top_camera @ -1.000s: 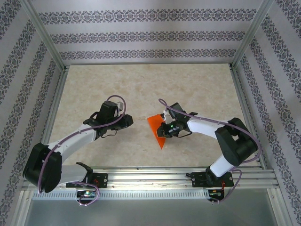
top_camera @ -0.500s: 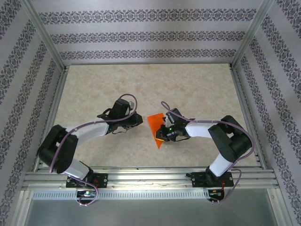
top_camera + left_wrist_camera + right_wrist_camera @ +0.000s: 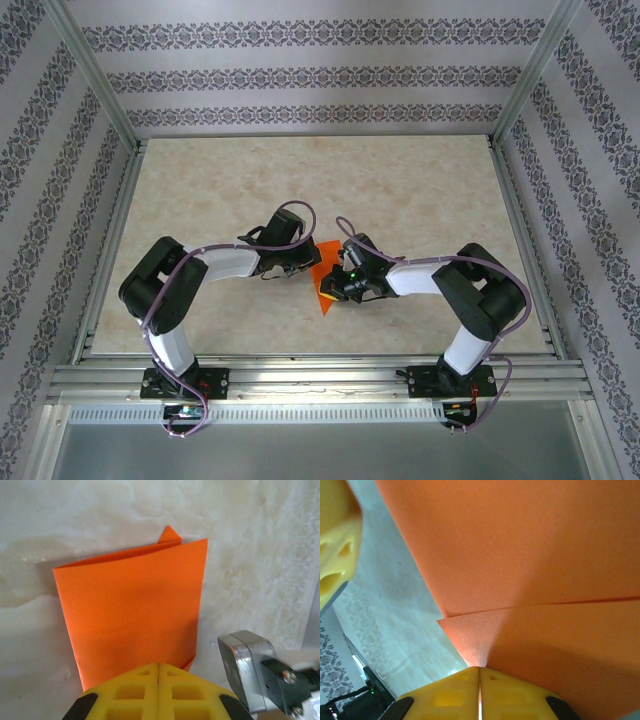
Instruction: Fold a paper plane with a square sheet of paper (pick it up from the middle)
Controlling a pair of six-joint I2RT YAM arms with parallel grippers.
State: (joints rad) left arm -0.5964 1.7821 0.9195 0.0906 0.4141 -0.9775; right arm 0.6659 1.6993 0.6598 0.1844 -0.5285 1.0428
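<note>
Spreading across the enclosure, the pale marbled desk (image 3: 400, 180) carried the square sheet of paper (image 3: 325, 272), bright orange and already doubled over, with the two arms bent in toward it from either side. From the left wrist the sheet (image 3: 132, 600) showed as a folded panel, its layers slightly misaligned so that a small corner poked out past the far edge. The left end effector (image 3: 300, 265) sat at the sheet's left edge with its yellow fingers pressed together (image 3: 158, 672); whether a layer was caught between them could not be told. The right end effector (image 3: 340, 285) met the sheet's right side, fingers closed (image 3: 480, 672) and apparently resting on the overlapping layers (image 3: 535, 555), where one fold line ran beyond their tips. This looked like an early fold being set, well short of a dart. The next move probably called for aligning the edges, then pressing along the fold to sharpen the crease without letting the sheet slip.
</note>
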